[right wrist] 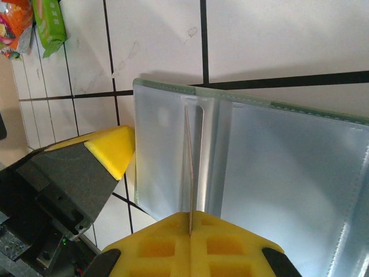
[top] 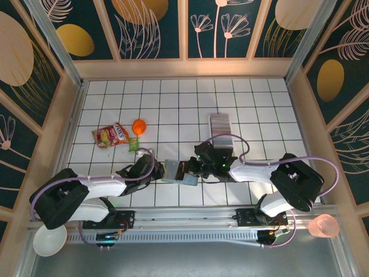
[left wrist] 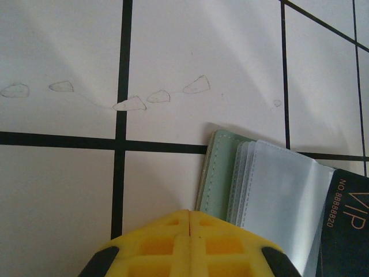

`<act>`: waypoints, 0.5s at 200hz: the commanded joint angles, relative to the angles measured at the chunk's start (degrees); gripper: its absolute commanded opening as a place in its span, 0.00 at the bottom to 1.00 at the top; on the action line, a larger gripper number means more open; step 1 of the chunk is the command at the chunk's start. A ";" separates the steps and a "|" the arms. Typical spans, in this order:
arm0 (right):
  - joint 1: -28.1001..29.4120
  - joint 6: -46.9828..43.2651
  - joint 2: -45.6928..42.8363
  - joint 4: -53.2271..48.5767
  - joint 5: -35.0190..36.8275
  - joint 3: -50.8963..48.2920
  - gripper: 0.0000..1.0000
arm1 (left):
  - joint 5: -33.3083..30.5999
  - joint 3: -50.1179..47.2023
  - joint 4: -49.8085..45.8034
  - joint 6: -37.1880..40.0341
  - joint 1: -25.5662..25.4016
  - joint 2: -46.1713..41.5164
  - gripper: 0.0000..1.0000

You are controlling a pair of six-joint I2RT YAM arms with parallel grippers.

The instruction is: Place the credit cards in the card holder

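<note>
Between the arms, the holder (top: 173, 171) lies open, sleeves up. Over it the right gripper (right wrist: 189, 216) pinches one card (right wrist: 188, 167) edge-on, lined up for a sleeve. At the holder's edge the left gripper (left wrist: 189, 213) is closed and empty, probably steadying it. More cards (top: 221, 123) wait behind.

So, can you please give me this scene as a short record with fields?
card holder: lies open on the tiled table, clear sleeves up
right gripper: shut on one credit card, held edge-on over the holder
left gripper: shut, at the holder's green edge; contact unclear
other credit cards: a row in the clear tray, beyond the holder
also on table: snack bag, orange object, green packet
</note>
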 commanded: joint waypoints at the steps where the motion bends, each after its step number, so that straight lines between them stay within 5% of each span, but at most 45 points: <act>1: 0.47 2.06 0.86 -2.19 1.61 -0.83 0.00 | 1.57 -1.20 -0.41 -0.70 -0.32 0.44 0.00; 100: -0.08 1.90 2.65 -1.20 0.03 -1.55 0.00 | 1.40 -2.59 -0.18 -1.14 -0.40 -1.21 0.00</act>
